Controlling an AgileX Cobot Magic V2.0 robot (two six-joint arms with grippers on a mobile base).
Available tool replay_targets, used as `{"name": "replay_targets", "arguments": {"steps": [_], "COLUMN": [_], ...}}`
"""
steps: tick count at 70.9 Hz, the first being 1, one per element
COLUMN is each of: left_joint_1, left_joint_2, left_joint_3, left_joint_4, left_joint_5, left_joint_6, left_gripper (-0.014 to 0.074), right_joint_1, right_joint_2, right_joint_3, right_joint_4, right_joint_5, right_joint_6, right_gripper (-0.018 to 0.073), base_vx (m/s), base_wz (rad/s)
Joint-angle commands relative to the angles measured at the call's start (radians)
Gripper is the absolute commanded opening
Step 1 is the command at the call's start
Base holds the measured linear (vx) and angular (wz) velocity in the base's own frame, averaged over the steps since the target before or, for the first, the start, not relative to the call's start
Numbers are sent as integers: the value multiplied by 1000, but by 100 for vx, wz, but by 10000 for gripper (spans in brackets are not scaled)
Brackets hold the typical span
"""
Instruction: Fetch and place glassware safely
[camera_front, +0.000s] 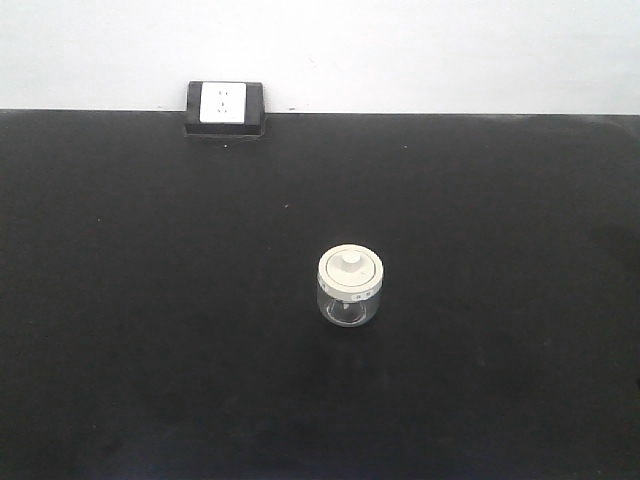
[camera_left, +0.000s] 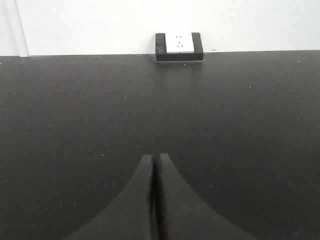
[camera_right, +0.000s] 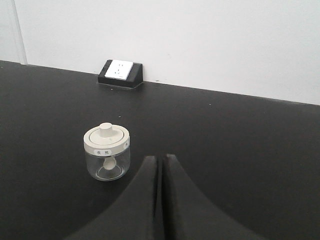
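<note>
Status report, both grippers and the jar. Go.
Left gripper shut, empty. Right gripper shut, empty, jar off to its left. Glass jar upright on black table, lid on, untouched. Nothing in the way.

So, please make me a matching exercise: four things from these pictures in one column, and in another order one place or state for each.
Things:
1. glass jar
2. power socket
3. left gripper
4. jar lid

Places or states:
A. at the far edge of the black table, against the wall
B. cream-white, with a knob in the middle
C. shut, holding nothing, jar not in its view
D. upright near the middle of the table

Pairs: 1-D, 2-A, 3-C, 4-B
</note>
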Motion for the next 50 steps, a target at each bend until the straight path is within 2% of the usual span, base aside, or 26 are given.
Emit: {"name": "replay_targets", "arguments": {"steps": [1, 50], "left_joint_1": [-5, -5], "left_joint_2": [-12, -12], "left_joint_3": [26, 26], "left_joint_4": [-9, -9], "left_joint_5": [-78, -78], "left_joint_6": [-7, -7], "left_gripper": [-7, -7], "right_joint_1": [-5, -5], "right_joint_2": [10, 10], "right_joint_3": [-24, -24], "right_joint_4": [-12, -12], "right_joint_5": [-71, -71], "right_joint_6": [0, 0], "right_gripper": [-3, -3], "base_vx": [0, 0], "base_wz": [0, 0]}}
